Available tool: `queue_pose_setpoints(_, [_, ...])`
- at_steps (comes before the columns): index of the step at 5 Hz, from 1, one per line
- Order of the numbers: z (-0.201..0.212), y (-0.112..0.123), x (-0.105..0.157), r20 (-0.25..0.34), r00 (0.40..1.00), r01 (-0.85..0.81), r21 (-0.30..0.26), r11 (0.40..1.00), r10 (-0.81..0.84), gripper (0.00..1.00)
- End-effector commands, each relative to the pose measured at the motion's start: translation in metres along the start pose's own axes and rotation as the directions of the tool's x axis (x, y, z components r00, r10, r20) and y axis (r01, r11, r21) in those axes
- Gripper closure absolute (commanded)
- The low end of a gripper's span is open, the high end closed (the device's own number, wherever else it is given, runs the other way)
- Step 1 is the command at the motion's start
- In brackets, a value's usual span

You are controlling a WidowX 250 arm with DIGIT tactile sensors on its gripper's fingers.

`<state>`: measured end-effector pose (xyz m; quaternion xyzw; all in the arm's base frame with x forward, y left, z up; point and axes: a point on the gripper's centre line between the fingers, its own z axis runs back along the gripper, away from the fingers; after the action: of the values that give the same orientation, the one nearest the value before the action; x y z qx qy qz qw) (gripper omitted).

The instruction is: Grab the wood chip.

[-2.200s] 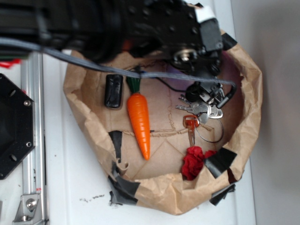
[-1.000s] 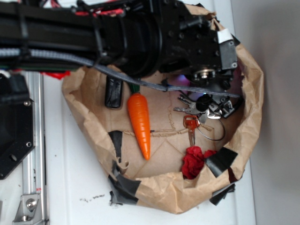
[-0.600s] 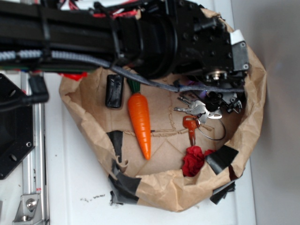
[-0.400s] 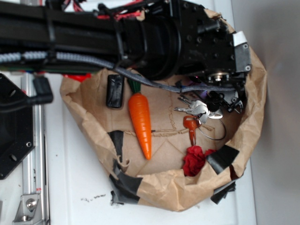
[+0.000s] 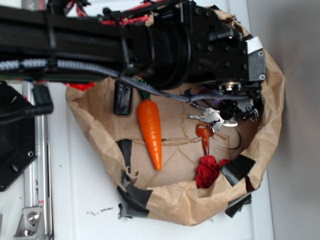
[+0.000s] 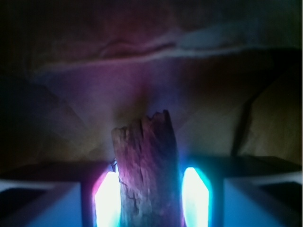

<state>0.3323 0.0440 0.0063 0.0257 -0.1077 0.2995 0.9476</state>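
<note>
Down inside the crumpled paper bag (image 5: 270,125), the end effector (image 5: 240,107) sits at the bag's far right, beneath the bulky black arm (image 5: 165,45) that covers the upper part of the exterior view. From the wrist camera, the wood chip (image 6: 147,172) stands upright between the two glowing fingers (image 6: 107,198), its jagged top end reaching past them toward the brown paper beyond. The lit pads sit just against both sides of the chip, so the end effector appears clamped on it, though the dim, coloured light makes the exact contact hard to confirm. The chip itself cannot be made out in the exterior view, where the arm hides it.

Just beside the end effector, toward the bag's middle, lies a bunch of keys (image 5: 210,117) on a wire ring, with an orange-headed key (image 5: 202,134) pointing away below it. Below the end effector, near the bag's lower wall, is a red crumpled piece (image 5: 206,170) next to a strip of black tape (image 5: 237,169). Well away to the left, a toy carrot (image 5: 150,130) lies lengthwise with its tip pointing down, and a black rectangular block (image 5: 122,98) sits just beyond its green top, partly under the arm. The bag rests on a white tabletop (image 5: 80,200).
</note>
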Motion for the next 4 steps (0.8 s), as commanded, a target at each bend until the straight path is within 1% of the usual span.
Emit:
queue_pose_setpoints(1, [0.041,0.014,-0.013,-0.032,0.976,0.213,-0.014,0.977,-0.213,1.00])
queue_pose_setpoints(2, [0.096,0.021,-0.030,-0.043,0.941,0.333,-0.064,0.941,-0.336,1.00])
queue_pose_setpoints(3, [0.151,0.006,-0.044,-0.083,0.926,0.352,-0.163,0.922,-0.369,1.00])
queue_pose_setpoints(4, [0.187,0.008,-0.044,-0.083,0.918,0.368,-0.181,0.912,-0.387,1.00])
